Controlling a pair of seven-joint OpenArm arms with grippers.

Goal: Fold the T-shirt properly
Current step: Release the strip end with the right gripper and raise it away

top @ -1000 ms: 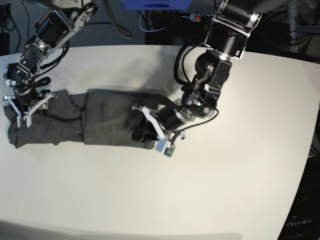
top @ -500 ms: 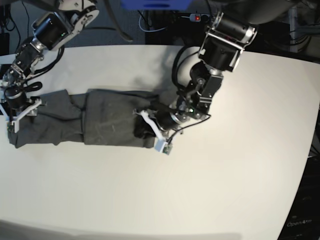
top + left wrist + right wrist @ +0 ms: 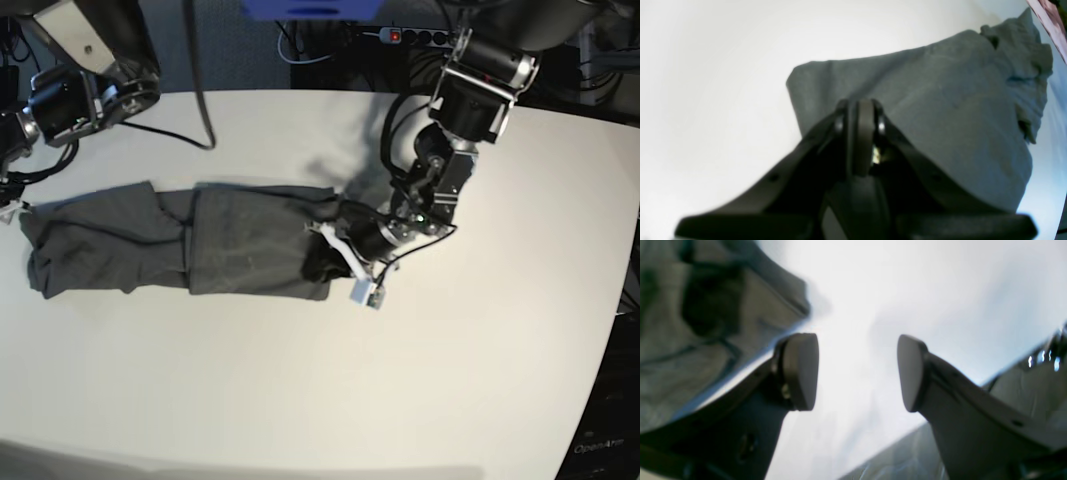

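1. At the far left of the base view, the right arm (image 3: 60,95) reaches down from the upper left toward the desk's (image 3: 320,390) left edge. Its gripper runs out of that view at the edge, just beside the left end of the T-shirt (image 3: 180,245).
2. In the right wrist view the right gripper (image 3: 857,373) stands with its jaws wide apart, and nothing lies between the two dark pads (image 3: 800,370). White desk (image 3: 873,290) shows through the gap. Grey T-shirt cloth (image 3: 690,323) lies at the upper left of that view, beside and behind the left-hand finger, with the desk's edge along the lower right. Whether the finger touches the cloth cannot be told.
3. The T-shirt lies flat on the desk as a long, narrow, dark grey band running left to right, left of the desk's middle. Its left part is rumpled, with uneven folds, and its middle and right part is smoother.
4. At the band's right end, the left gripper (image 3: 350,265) lies low over the desk, pointing left, its white-edged fingers at the shirt's end.
5. In the left wrist view the left gripper (image 3: 862,133) has its jaws pressed together with a thin fold of the T-shirt (image 3: 940,110) between them. The cloth spreads away beyond the fingertips, bunched at its far right corner.
6. The left arm (image 3: 470,110) rises from the gripper toward the upper right of the base view.
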